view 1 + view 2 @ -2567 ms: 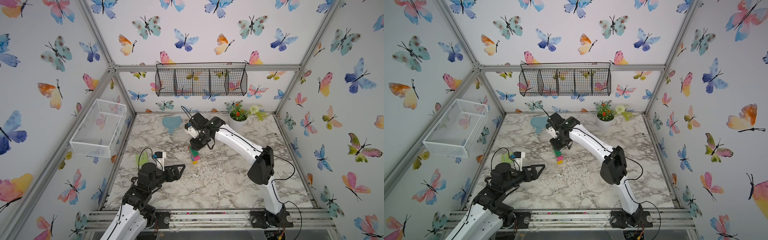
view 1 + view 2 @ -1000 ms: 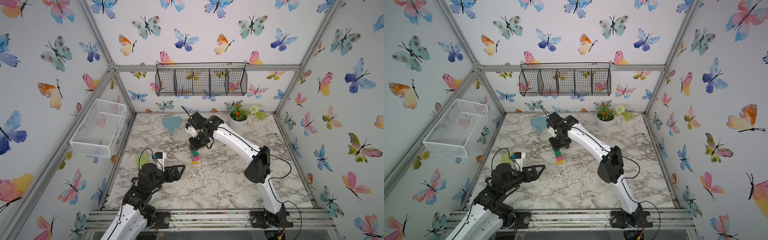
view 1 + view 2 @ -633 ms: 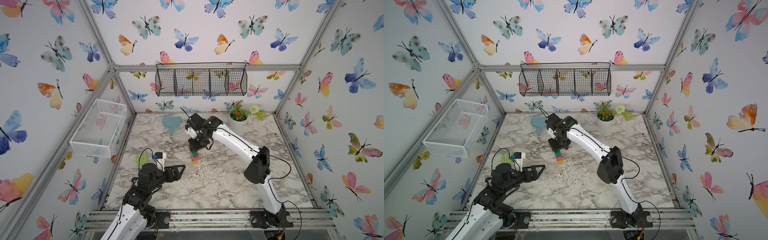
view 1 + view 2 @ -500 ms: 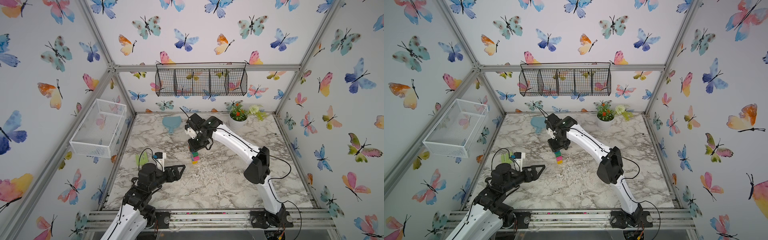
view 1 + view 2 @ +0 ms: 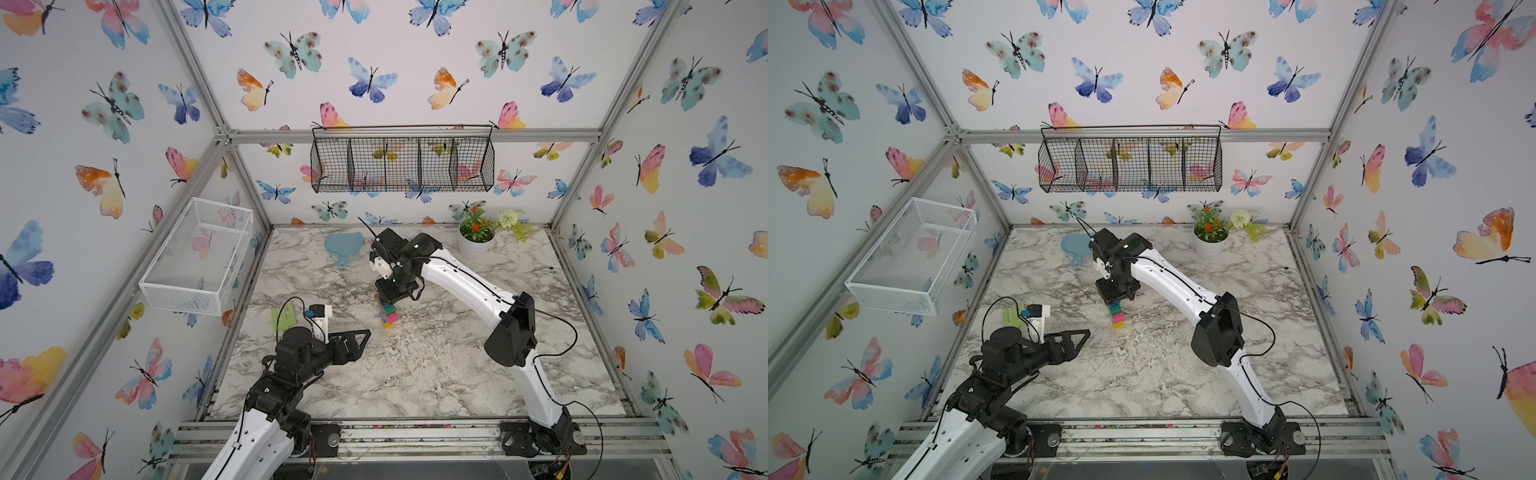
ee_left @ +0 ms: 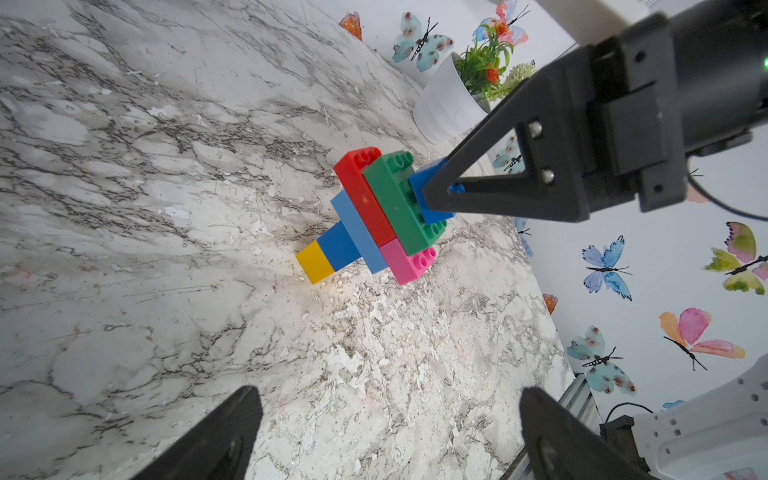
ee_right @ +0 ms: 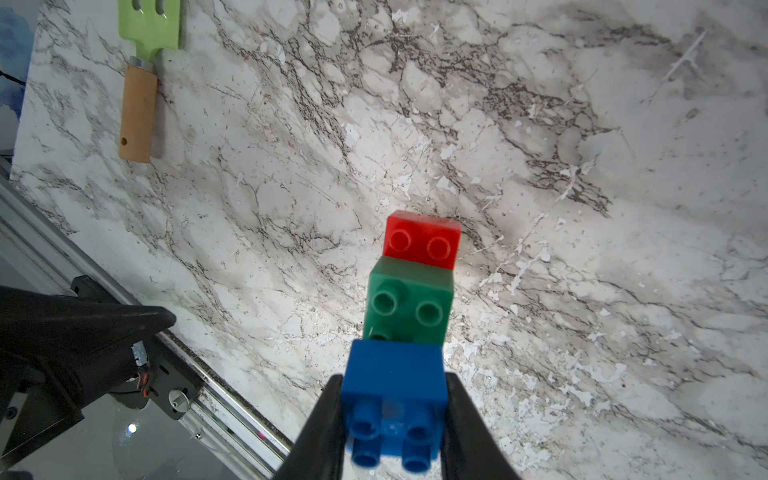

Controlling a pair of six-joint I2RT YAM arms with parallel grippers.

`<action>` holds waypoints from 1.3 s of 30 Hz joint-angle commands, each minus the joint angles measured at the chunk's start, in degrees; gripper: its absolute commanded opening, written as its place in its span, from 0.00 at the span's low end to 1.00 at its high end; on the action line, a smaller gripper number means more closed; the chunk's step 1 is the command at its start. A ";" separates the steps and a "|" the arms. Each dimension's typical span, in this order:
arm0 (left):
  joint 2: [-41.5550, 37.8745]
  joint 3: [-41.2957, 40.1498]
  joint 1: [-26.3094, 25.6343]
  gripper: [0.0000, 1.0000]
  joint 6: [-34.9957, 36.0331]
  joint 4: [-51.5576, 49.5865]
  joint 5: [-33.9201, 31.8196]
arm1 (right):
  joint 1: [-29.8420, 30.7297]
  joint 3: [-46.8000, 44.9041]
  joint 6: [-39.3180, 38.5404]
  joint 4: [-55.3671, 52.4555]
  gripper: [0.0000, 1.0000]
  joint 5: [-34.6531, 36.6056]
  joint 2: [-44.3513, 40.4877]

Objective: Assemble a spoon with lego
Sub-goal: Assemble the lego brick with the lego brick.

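Seating of last piece: right gripper [image 7: 392,399] pinches blue brick [image 6: 419,180] atop the spoon [image 6: 374,208], mid-frame; left gripper [image 6: 386,415] spread; release next.

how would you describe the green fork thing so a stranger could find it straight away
On the marble table, look along the side under the white wire basket, close to the left arm. The green utensil lies flat there; unlike the teal paddle at the back, it has prongs and a wooden handle.
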 commanded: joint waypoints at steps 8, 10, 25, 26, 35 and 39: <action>-0.79 -1.09 -0.24 0.99 0.07 1.08 0.19 | 0.28 3.00 -0.10 -3.74 0.08 1.74 3.41; -0.79 -1.16 -0.24 0.99 0.10 1.17 0.18 | 0.28 3.61 -0.34 -4.83 0.08 2.16 4.09; -0.95 -1.62 -0.23 0.99 0.04 1.72 0.47 | 0.31 5.39 -0.32 -7.04 0.07 1.99 7.08; -0.96 -1.73 -0.26 0.99 -0.01 1.73 0.54 | 0.37 6.01 -0.30 -7.21 0.07 1.86 7.42; -1.23 -1.89 -0.26 0.99 -0.11 1.90 0.71 | 0.46 7.31 -0.34 -6.72 0.10 0.46 9.68; -1.56 -2.02 -0.26 0.99 -0.20 1.86 0.78 | 0.46 7.33 -0.48 -6.78 0.09 0.46 10.80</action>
